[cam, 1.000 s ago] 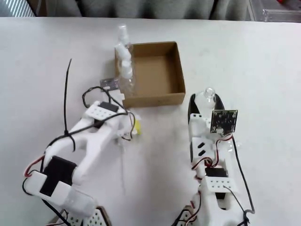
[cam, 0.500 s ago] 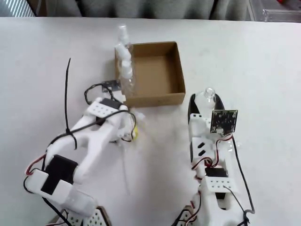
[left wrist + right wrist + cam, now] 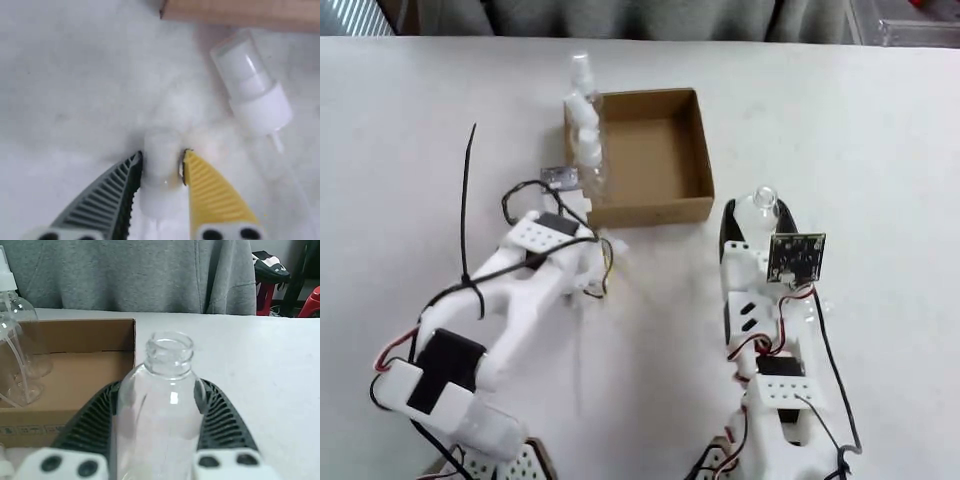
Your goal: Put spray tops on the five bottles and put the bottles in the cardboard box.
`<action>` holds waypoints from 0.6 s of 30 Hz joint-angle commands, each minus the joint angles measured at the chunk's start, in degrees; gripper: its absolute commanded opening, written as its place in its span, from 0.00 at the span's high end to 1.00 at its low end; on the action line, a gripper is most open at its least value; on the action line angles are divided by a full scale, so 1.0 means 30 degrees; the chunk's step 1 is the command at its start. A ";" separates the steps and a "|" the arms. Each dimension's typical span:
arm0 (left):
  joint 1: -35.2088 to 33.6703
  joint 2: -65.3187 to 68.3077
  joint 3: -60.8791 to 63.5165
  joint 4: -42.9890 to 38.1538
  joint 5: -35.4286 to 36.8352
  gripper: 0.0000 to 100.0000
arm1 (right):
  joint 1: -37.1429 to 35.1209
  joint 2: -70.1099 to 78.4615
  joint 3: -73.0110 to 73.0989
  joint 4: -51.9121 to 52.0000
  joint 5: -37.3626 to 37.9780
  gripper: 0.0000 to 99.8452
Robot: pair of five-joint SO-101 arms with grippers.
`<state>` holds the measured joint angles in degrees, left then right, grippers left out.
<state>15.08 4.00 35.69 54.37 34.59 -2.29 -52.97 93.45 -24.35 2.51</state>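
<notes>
High view: the left gripper (image 3: pixel 592 270) sits low on the table (image 3: pixel 880 120) just before the box (image 3: pixel 650 212), its top's tube (image 3: pixel 578 370) running lengthwise toward the near edge. The right gripper (image 3: pixel 758 215) holds a bottle (image 3: pixel 763 203) upright beside the box.

Left wrist view: the jaws are clamped on the top (image 3: pixel 161 150). A loose top (image 3: pixel 252 92) lies just beside and could get knocked.

Right wrist view: the jaws grip the bottle, open neck up. The thin tube may miss that narrow mouth.

White table (image 3: pixel 840 120) — cardboard box (image 3: pixel 650 212), capped bottles (image 3: pixel 585 140) inside it, loose spray top (image 3: pixel 252 95) near box
</notes>
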 commanded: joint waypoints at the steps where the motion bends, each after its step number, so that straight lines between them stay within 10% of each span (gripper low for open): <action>1: 0.0103 -0.0220 -0.0205 -0.0147 -0.0381 0.95 | -0.0073 -0.0308 -0.0293 0.0308 -0.0059 0.98; 10: -0.0103 -0.0249 -0.0703 0.0264 -0.0527 0.95 | -0.0073 -0.0308 -0.0293 0.0308 -0.0059 0.98; 18: -0.1070 -0.0249 -0.2462 0.3927 -0.0557 0.66 | -0.0103 -0.0308 -0.0293 0.0308 -0.0059 0.98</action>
<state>12.70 4.00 31.38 63.87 33.63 -2.29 -52.97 93.45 -24.35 2.51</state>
